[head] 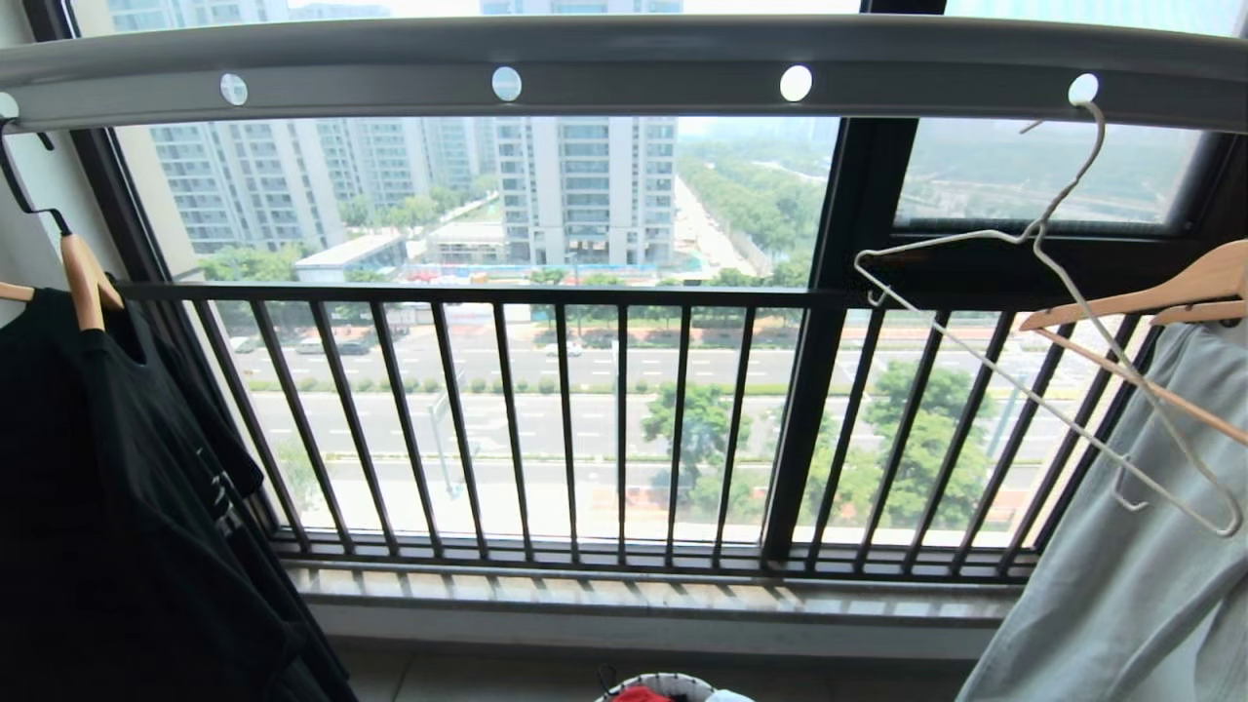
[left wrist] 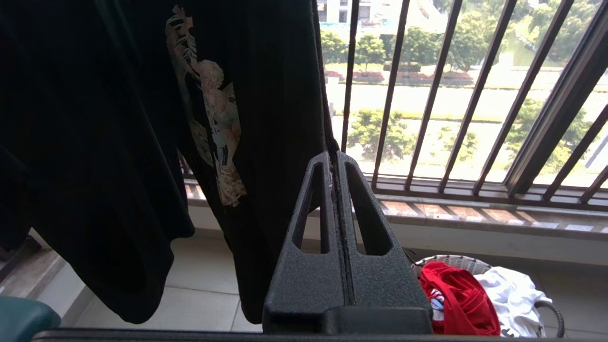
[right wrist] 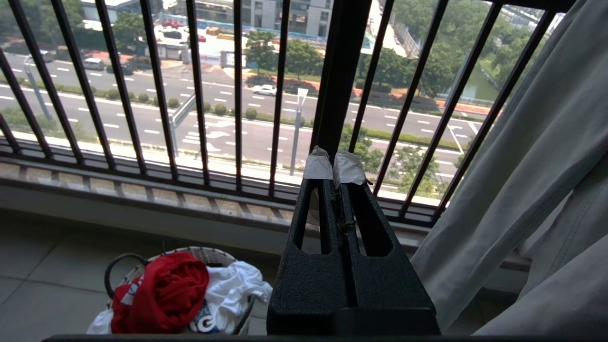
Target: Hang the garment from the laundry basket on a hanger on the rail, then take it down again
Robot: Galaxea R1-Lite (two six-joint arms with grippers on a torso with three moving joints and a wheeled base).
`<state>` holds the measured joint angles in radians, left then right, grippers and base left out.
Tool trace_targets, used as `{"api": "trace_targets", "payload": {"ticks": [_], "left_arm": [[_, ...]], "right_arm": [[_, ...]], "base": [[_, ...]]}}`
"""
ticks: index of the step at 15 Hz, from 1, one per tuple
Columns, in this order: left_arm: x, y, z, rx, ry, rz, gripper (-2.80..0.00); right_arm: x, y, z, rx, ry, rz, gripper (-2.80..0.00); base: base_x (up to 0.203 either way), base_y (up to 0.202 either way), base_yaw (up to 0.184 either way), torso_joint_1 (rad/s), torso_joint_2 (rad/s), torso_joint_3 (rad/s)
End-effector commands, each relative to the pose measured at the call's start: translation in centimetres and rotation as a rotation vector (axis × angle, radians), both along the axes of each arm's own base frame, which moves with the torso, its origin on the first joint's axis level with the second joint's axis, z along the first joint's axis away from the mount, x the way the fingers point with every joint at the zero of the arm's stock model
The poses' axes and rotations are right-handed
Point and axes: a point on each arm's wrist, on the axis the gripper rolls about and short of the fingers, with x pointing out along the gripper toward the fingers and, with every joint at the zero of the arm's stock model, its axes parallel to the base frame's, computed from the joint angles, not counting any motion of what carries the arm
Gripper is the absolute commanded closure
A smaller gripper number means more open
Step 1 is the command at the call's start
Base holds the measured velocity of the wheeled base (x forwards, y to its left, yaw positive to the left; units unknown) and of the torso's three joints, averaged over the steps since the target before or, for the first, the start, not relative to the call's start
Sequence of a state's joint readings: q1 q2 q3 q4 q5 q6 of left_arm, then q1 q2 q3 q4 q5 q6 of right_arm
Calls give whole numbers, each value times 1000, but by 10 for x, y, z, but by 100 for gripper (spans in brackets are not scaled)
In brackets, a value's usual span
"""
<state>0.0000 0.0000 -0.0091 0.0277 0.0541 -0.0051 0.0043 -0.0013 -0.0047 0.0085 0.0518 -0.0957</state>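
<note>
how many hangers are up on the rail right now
3: a wooden hanger holding the black shirt at left, a bare wire hanger at right, another wooden one beyond it. More may hang outside view.

Harsh daylight through dark vertical-barred window railing [head: 546,419], hazy washed-out skyline. Hanging black T-shirt [head: 107,507] backlit, near-silhouette. Long grey metal overhead rail [head: 624,73] bowed by lens.

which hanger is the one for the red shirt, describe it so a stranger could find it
Start at the grey rail running overhead across the window and follow it to the robot's right end. The hanger hooks into the last round hole there, tilted and bare. It is thin off-white wire, while the wooden hangers beside it carry clothes.
</note>
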Motion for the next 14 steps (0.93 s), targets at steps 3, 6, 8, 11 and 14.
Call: {"api": "trace_targets", "payload": {"ticks": [3,6,8,11,14], "left_arm": [[0,0,-1,-32,4,2,0],[0,0,-1,-48,3,2,0],[0,0,-1,-48,3,2,0],[0,0,0,-48,2,2,0],[0,0,0,-48,2,2,0]], "right_arm": [[0,0,-1,5,7,-1,0],[0,0,-1,8,7,-1,0],[1,0,-2,34,9,-4,0],[0,0,-1,38,7,-9,0],[0,0,-1,39,7,-9,0]], "base": [[0,0,0,0,0,0],[0,0,0,0,0,0],[0,0,0,0,0,0],[0,0,0,0,0,0],[0,0,0,0,0,0]]}}
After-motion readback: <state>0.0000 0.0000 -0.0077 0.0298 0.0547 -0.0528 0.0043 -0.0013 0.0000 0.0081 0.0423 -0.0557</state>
